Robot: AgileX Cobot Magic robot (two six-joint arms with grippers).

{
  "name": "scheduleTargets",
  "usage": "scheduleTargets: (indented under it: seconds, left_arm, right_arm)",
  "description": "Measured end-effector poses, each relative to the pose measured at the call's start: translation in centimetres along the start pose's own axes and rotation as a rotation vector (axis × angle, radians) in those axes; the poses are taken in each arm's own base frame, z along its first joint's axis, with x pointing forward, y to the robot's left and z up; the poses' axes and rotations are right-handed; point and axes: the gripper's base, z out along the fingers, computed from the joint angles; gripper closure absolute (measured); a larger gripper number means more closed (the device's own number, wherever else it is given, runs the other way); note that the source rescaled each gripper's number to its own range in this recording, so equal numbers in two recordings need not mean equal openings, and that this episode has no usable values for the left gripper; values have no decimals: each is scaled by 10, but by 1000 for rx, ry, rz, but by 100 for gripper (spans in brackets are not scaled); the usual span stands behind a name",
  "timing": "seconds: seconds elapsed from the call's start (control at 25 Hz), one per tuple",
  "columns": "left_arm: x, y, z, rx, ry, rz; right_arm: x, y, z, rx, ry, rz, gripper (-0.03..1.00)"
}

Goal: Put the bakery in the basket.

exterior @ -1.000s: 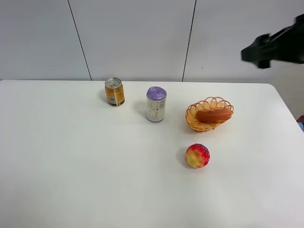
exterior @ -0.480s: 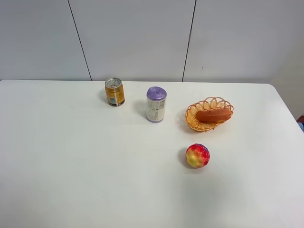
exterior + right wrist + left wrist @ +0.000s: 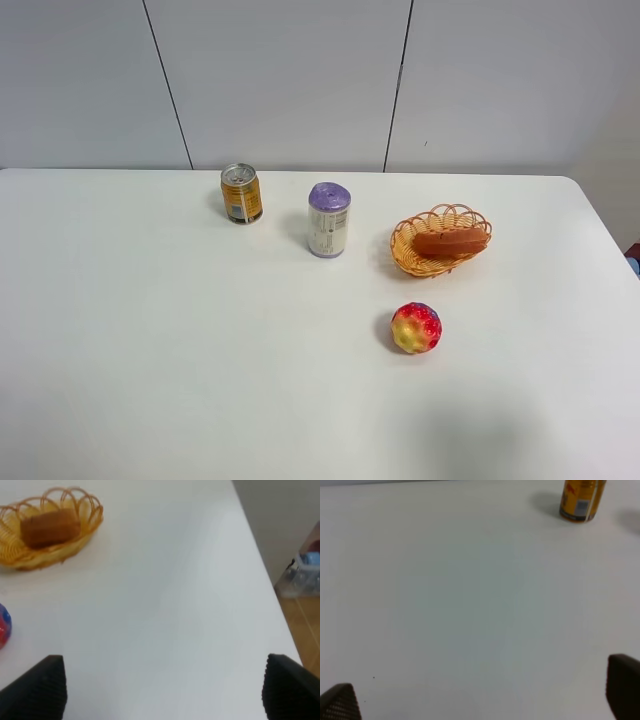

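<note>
The orange-brown bakery piece [image 3: 450,241] lies inside the oval wicker basket [image 3: 405,250] on the right half of the white table. Both also show in the right wrist view: the bakery [image 3: 50,527] rests in the basket [image 3: 82,540]. Neither arm shows in the exterior high view. My right gripper [image 3: 162,687] is open and empty, its fingertips [image 3: 37,687] wide apart above bare table near the right edge, away from the basket. My left gripper [image 3: 480,692] is open and empty over the left part of the table.
A red-yellow bumpy ball [image 3: 416,328] sits in front of the basket, its edge in the right wrist view [image 3: 2,625]. A purple-lidded can [image 3: 328,220] and an orange can [image 3: 241,193] stand at the back. The table's right edge [image 3: 260,575] drops to the floor with clutter.
The right arm, seen at the upper right one second ago, has left the exterior high view. The bakery, basket, ball and cans have not moved.
</note>
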Motion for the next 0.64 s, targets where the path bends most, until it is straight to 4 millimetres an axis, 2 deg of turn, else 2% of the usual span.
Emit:
scheduleTargets:
  seconds: [0.64]
  left_arm:
    - [0, 0, 0, 0, 0, -1]
  right_arm:
    - [0, -1, 0, -88, -13, -41, 46]
